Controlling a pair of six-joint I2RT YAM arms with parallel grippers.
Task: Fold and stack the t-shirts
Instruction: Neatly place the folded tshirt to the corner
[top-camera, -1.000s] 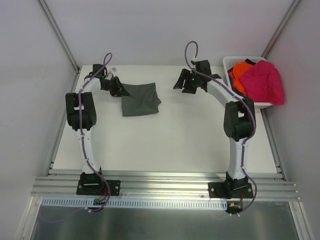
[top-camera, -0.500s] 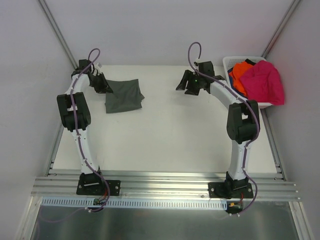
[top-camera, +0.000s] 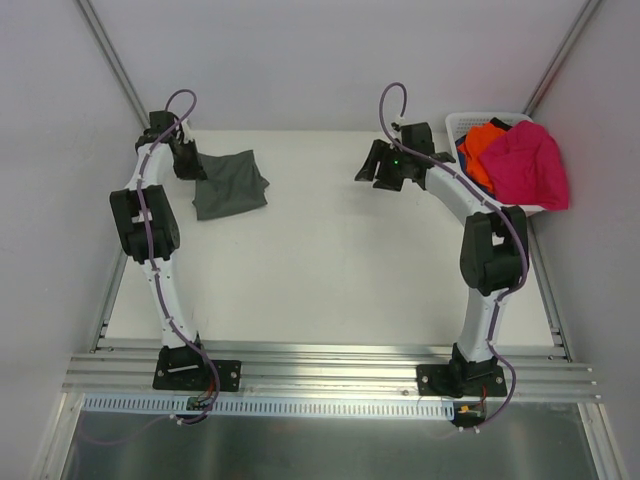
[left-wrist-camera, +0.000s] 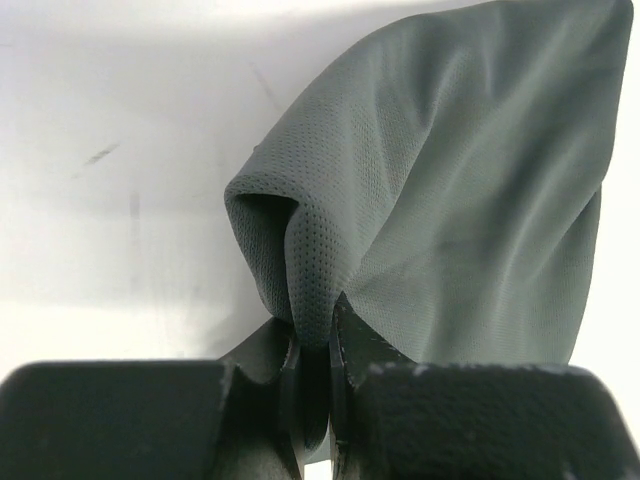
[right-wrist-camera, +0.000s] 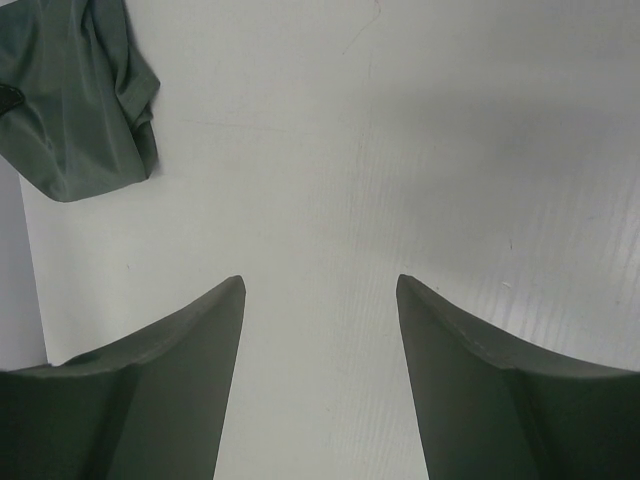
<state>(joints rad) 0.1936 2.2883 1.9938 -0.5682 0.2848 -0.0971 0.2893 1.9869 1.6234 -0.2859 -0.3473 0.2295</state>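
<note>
**A:** How much of the task can be counted as done?

**B:** Little. One soft dark grey-green cloth t-shirt (top-camera: 230, 183) is seen at the far left of the white counter (top-camera: 330, 270), gathered into a rough, rumpled packet. No stack has been started.

**A:** And what is left?

**B:** A magenta-pink cloth t-shirt (top-camera: 528, 165) and an orange cloth t-shirt (top-camera: 482, 145) are heaped unfolded in the white plastic lattice basket (top-camera: 470, 122) at the far right corner (a sliver of blue is glimpsed beneath them).

**A:** How are the grippers set?

**B:** The left gripper (left-wrist-camera: 313, 350) is closed tight on a pinched fold at the grey-green shirt's edge. The right gripper (right-wrist-camera: 320, 290) is held well open over bare counter, and nothing is grasped by it.

**A:** How does the held shirt look?

**B:** A fine mesh weave is shown. The cloth is raised into a hollow peak at the pinch and is draped limply away from it.
</note>
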